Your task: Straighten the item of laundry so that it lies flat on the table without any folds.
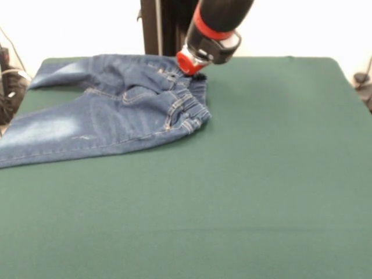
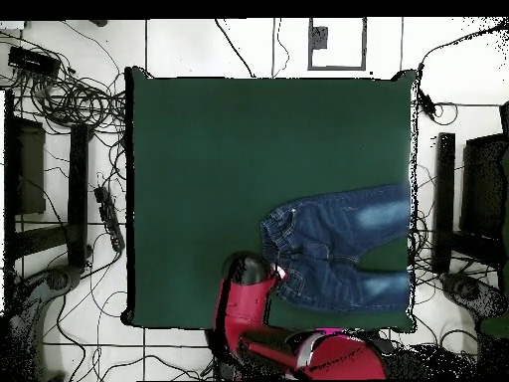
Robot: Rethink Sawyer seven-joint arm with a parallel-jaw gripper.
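The jeans (image 1: 110, 110) serve as the landmark. They lie on the green table (image 1: 261, 186) in its far left part as the front view shows it, toward the pedestal side, with the gathered waistband (image 1: 187, 107) pointing toward the table's middle and both legs running away from it to the table's left edge. In the overhead view the jeans (image 2: 343, 249) sit against the table's (image 2: 249, 149) right edge, close to the robot's side, waistband toward the centre. The nearer leg in the front view lies long and mostly flat, showing a whitish faded patch. The farther leg lies beside it, spreading away at an angle. The cloth is rumpled around the seat and waistband, where creases and orange stitching bunch together, and the waistband's corner curls over on itself.

The arm comes down from above the jeans' waistband end, tilted so that its black and red wrist leans from the upper right toward the cloth. The gripper (image 1: 196, 71) meets the denim at the waistband's far corner, on the side nearest the pedestal. In the overhead view the arm's red body reaches up from the base and the gripper (image 2: 280, 271) sits at the waistband's corner closest to the robot. Its tips are hidden by the wrist and the folds, so whether the pincer is apart, together or clamped on the denim cannot be told.
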